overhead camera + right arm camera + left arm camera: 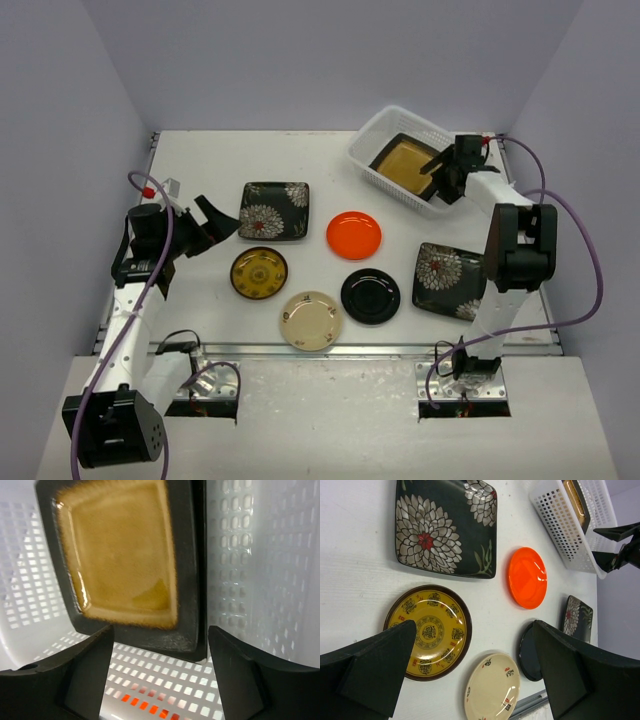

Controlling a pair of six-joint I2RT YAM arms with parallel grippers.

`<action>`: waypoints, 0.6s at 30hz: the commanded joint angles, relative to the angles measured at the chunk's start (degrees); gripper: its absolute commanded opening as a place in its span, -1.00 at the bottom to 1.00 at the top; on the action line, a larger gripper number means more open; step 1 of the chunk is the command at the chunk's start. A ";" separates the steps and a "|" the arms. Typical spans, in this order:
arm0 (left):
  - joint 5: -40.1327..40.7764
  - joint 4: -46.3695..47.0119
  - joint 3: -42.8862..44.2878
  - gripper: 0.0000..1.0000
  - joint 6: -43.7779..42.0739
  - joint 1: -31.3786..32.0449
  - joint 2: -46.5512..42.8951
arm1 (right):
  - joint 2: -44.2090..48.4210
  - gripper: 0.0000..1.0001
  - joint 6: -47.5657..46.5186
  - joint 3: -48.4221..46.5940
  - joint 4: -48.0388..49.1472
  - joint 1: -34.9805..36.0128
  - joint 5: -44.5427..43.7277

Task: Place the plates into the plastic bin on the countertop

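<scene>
At the left, the left gripper (212, 232) is held wide apart and empty above the countertop (200, 160), just beside the brown-yellow round plate (259, 272) and a black floral square plate (274, 210). Further right, the cream plate (311, 320), the orange plate (354, 235), the black round plate (370, 296) and a second floral square plate (448, 280) are seen lying flat and apart from one another, none of them in the bin.

At the far right stands the plastic bin (372, 130), and the mustard plate (405, 165) is lodged inside it. The right gripper (437, 178) is poised over the bin's near end, its jaws spread and nothing gripped between them; the plate is judged to be let go.

The step in hand is taken to be the withdrawal. It would be done well if the fingers were raised straight up past the rim before any sideways swing, so that neither the slotted wall nor the plate is nudged.

The plate is turned glazed face up, its edges roughly parallel to the bin's walls. Being square, it has no long axis of its own. The bin's long axis runs from far left to near right. A dark edge is seen along one side of the plate, but whether that is a second plate cannot be told.
</scene>
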State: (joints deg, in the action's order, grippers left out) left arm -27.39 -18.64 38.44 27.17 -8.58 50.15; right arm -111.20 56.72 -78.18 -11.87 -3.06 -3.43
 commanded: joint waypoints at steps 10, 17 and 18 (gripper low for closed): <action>9.15 -1.00 7.34 1.00 1.24 0.45 11.39 | 11.45 0.70 -12.96 -3.26 1.04 9.58 6.63; 9.79 6.93 13.22 1.00 7.33 0.61 33.85 | 29.96 0.98 -14.40 15.06 13.62 15.62 37.69; 10.03 6.87 15.20 1.00 6.44 0.62 37.96 | 32.66 0.98 -13.47 20.07 19.07 16.05 43.83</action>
State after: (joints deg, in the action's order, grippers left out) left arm -18.27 -16.28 48.44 31.98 -8.56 77.24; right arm -88.78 43.66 -73.18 -9.58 13.24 15.15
